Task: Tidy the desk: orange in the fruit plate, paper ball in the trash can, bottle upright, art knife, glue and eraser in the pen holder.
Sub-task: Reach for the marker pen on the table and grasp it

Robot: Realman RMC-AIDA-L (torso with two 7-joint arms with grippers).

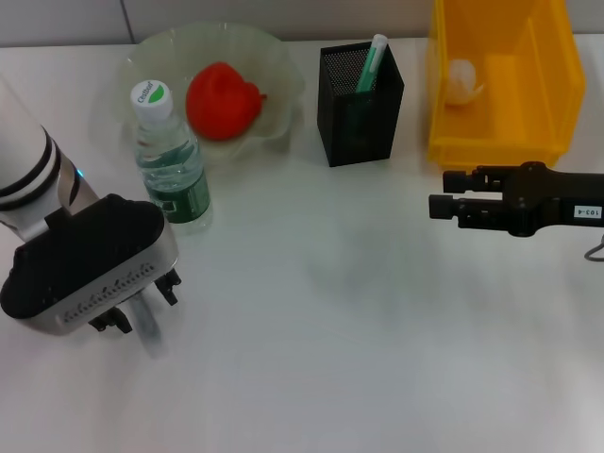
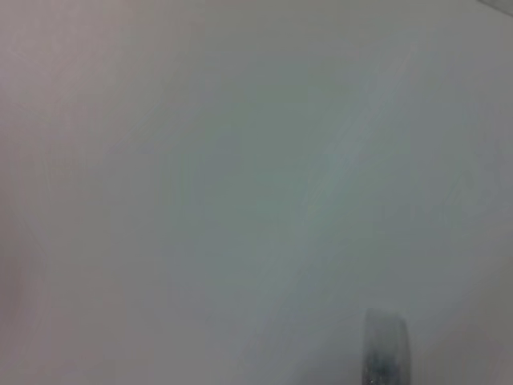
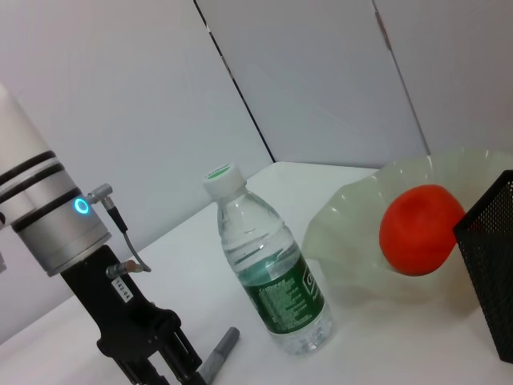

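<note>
The left gripper (image 1: 142,304) hangs low over the counter (image 1: 359,311), and a slim grey art knife (image 1: 147,326) lies flat on the surface right at its fingers (image 1: 171,284), its handle running out past them toward the robot; the right wrist view shows the same grey stick (image 3: 218,354) lying just beside the dark fingers (image 3: 164,358). Those fingers are spread around the knife, not pinching it. The knife looks light, stiff and narrow, with a smooth body that could skid on the glossy counter or swivel if pinched near one end, so the sensible hold is across the middle of the handle, fingers on its two long sides, squeezed firmly but not hard. It would then have to tip upright to drop into the black mesh pen holder (image 1: 360,102), well away from the fingers, where a green-capped item (image 1: 370,64) already stands. Close behind the fingers the bottle (image 1: 173,160) stands upright, near enough to knock on the lift. The orange (image 1: 222,100) sits in the fruit plate (image 1: 283,66), and the paper ball (image 1: 461,79) lies in the yellow trash can (image 1: 528,104). The right gripper (image 1: 451,204) hovers idle in front of that bin, fingers partly open around nothing.
</note>
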